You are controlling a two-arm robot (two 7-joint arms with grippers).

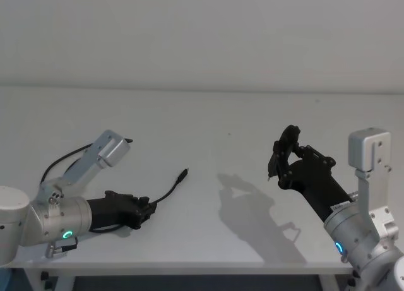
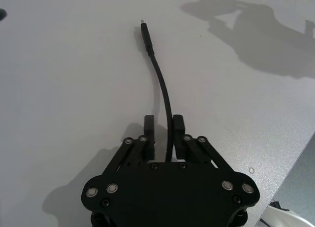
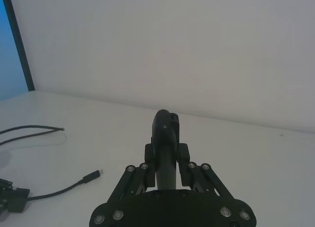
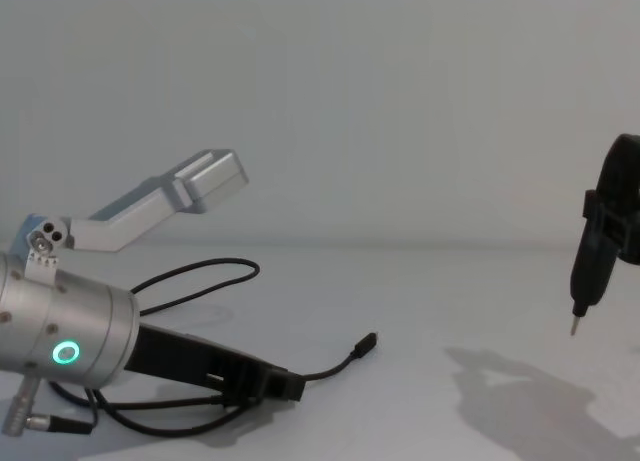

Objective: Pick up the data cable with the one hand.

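Lower left of the head view: the left gripper (image 1: 146,210), on a silver cylinder with a glowing green ring (image 1: 66,234), low over the white counter (image 1: 221,114) and pointing toward the middle of the frame. With jaws spread a little, not pressed together, and the data cable (image 1: 167,193) running out from between them.

Lower middle of the left wrist view: the left gripper (image 2: 164,124) again, with the data cable (image 2: 160,79) threaded through the gap, close against one of the fingers (image 2: 178,124) and clear of the other. From there, a curve toward the upper middle of the frame, ending in a slim black plug (image 2: 146,37) on the counter.

Lower left of the chest view: the left gripper (image 4: 290,389) just above the counter, with the data cable (image 4: 330,366) leaving its tip toward the plug (image 4: 368,341) near the lower middle. Behind that arm, loops of black cord (image 4: 200,271); cannot tell whether part of the same cable.

Right of centre in the head view: the right gripper (image 1: 285,166), raised above the counter and well apart from the cable. With jaws pinching a black pen-like tool (image 3: 165,126), seen in the right wrist view between the fingers of the right gripper (image 3: 166,150). At the right edge of the chest view, the tapered tip of that tool (image 4: 590,266) pointing down, clear of the counter.
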